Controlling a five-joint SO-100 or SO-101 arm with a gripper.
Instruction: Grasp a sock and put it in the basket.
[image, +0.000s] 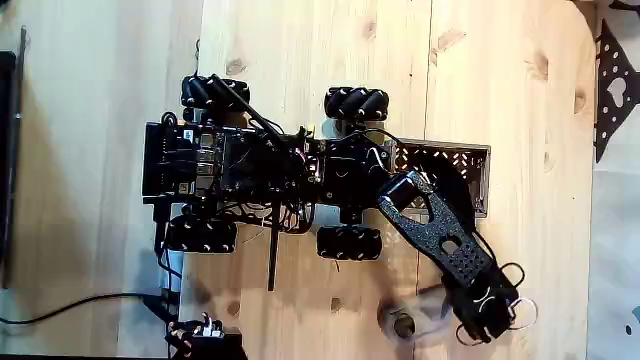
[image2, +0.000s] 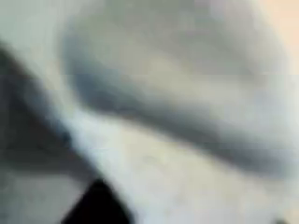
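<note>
Tool (image: 478, 322) reached out over the desk (image: 300, 60) toward the lower right of the fixed view, just beside the blurred sock (image: 405, 318), probably to grasp it; whether its fingers were apart or closed could not be told. Basket (image: 455, 160) sat at the wheeled base's right end, under the arm. Wrist view gave pale grey blur, likely sock fabric pressed close, which the fixed view left small.

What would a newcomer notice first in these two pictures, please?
In the fixed view, a wheeled robot chassis lies across the middle of the wooden table, with the black basket at its right end. The arm reaches to the lower right, where the gripper is beside the blurred pale sock. The wrist view is only a pale blur.
</note>
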